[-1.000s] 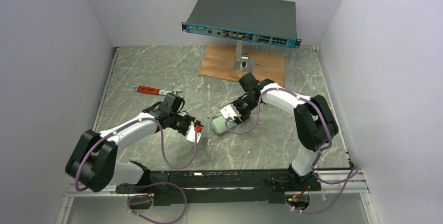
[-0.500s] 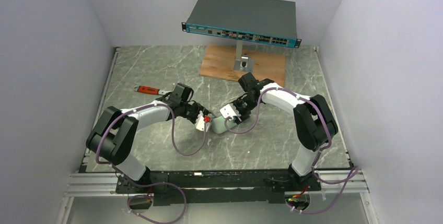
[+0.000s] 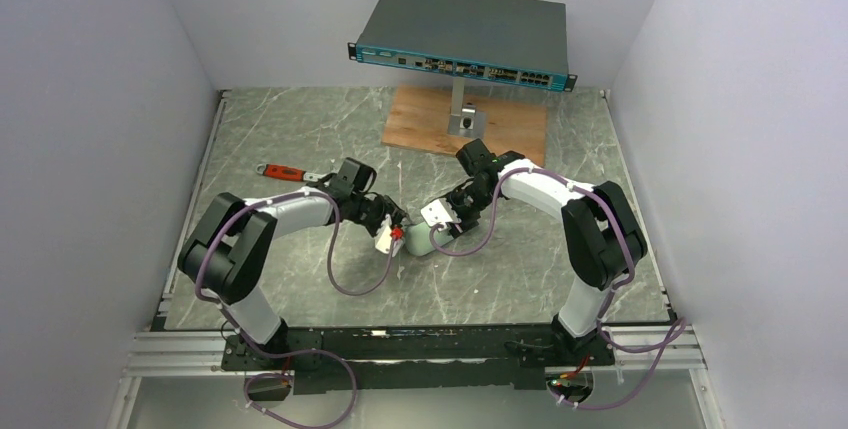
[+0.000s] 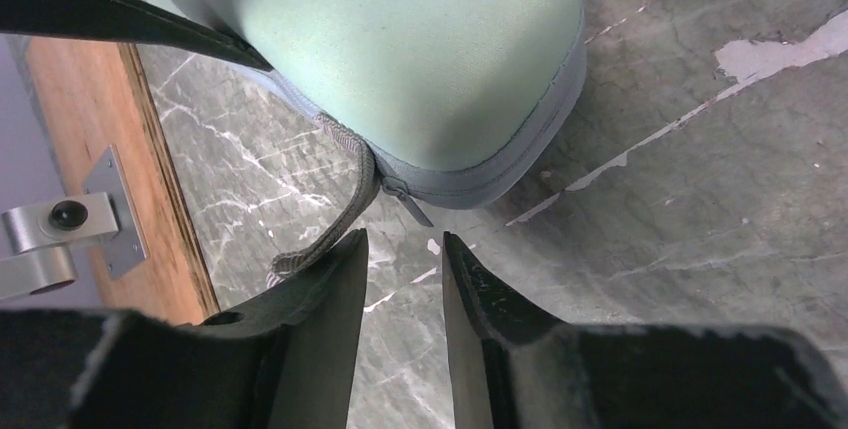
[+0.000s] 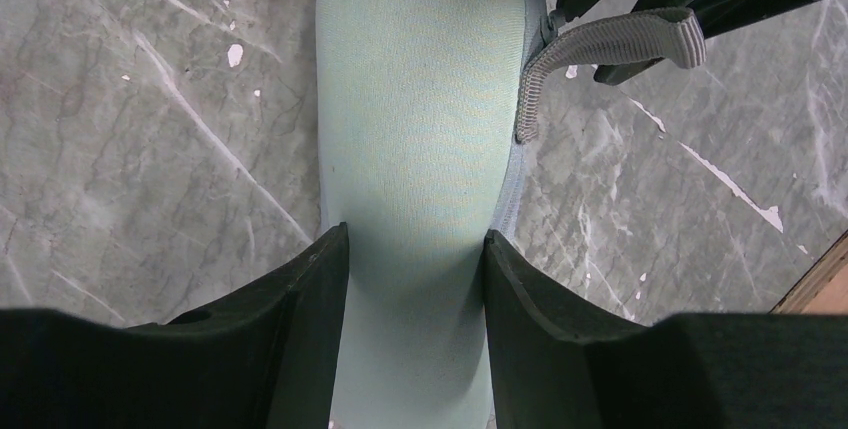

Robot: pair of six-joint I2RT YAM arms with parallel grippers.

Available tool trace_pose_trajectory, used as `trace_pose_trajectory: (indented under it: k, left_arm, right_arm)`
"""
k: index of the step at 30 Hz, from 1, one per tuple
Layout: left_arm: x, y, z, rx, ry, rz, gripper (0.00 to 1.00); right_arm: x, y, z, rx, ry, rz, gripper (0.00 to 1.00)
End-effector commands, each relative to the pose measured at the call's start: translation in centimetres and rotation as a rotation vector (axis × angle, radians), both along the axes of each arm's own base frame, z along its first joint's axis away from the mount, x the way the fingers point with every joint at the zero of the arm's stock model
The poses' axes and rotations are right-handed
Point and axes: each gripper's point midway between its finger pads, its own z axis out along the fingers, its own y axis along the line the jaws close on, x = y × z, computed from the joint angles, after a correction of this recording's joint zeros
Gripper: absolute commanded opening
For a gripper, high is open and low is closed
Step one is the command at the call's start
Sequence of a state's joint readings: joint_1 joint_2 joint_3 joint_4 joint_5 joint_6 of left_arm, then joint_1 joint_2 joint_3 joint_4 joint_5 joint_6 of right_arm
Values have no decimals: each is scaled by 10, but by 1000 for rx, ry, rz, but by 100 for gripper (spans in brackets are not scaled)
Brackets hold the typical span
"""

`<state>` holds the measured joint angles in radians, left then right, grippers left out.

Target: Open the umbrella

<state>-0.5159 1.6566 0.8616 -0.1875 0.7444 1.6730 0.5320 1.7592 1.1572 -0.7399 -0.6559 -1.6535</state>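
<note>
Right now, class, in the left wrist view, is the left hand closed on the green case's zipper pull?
No: the left hand has its fingertips parted, and the zipper pull lies just beyond them, ungripped.

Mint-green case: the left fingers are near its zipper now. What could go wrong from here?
1. The left fingers stand open just short of the zipper pull. The grey strap lies beside it, so they may pinch the strap instead.
2. The right fingers clamp the mint-green case only by its rounded sides. A pull on the zipper may slide it out of them.
</note>
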Motion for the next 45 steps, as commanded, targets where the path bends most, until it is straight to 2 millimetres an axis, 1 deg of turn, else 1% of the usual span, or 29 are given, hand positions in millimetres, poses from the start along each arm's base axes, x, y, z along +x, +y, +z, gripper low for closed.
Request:
trace_pose_trajectory:
  k: [1, 4, 8, 10, 13, 16, 18, 20, 22, 23, 24, 25, 26, 30, 33, 36, 39, 45]
  left_arm:
    - [1, -11, 7, -17, -48, -86, 40]
    - [5, -14, 10, -23, -52, -89, 40]
    - [1, -18, 10, -27, -67, -122, 43]
    - [1, -22, 12, -39, -54, -112, 42]
    - [5, -27, 19, -64, -23, -68, 35]
    - [4, -26, 20, -68, -9, -54, 28]
    - [1, -24, 19, -64, -7, -58, 24]
    - [-3, -21, 18, -50, 3, -60, 17]
    - [-5, -17, 14, -26, 24, -54, 14]
    - [-6, -15, 13, -19, 38, -46, 16]
    - [-7, -12, 12, -12, 50, -44, 21]
    - [-9, -9, 11, -7, 54, -51, 28]
    - [-10, -5, 9, -2, 52, -56, 31]
    - [-16, 6, 1, 36, 36, -84, 34]
    - [-20, 3, 3, 28, 41, -92, 39]
    - [-17, -6, 9, 6, 26, -72, 45]
    - [-13, -13, 14, -6, 20, -54, 45]
    - [-12, -16, 16, -8, 1, -67, 30]
  right_arm:
    - [-18, -28, -44, -156, 58, 19, 12]
    - [-16, -26, -44, -157, 60, 19, 12]
    - [-14, -25, -44, -159, 62, 16, 12]
    - [-14, -25, -44, -158, 64, 21, 12]
    - [-15, -26, -44, -153, 61, 19, 12]
    - [-16, -26, -45, -156, 68, 16, 11]
    - [-16, -26, -45, -156, 67, 17, 11]
    - [-17, -26, -46, -157, 68, 16, 11]
    - [-16, -26, -46, -157, 68, 13, 11]
    - [-16, -27, -46, -156, 69, 13, 11]
    - [-16, -27, -46, -157, 69, 13, 11]
    - [-16, -27, -46, -156, 67, 16, 11]
    - [-16, -28, -45, -157, 66, 15, 11]
    - [-16, -27, -46, -155, 66, 13, 11]
    - [-17, -27, -46, -154, 71, 8, 11]
    - [-17, -27, -46, -153, 75, 1, 11]
    - [-18, -27, -47, -152, 76, 0, 11]
    - [-19, -27, -46, -150, 85, -3, 11]
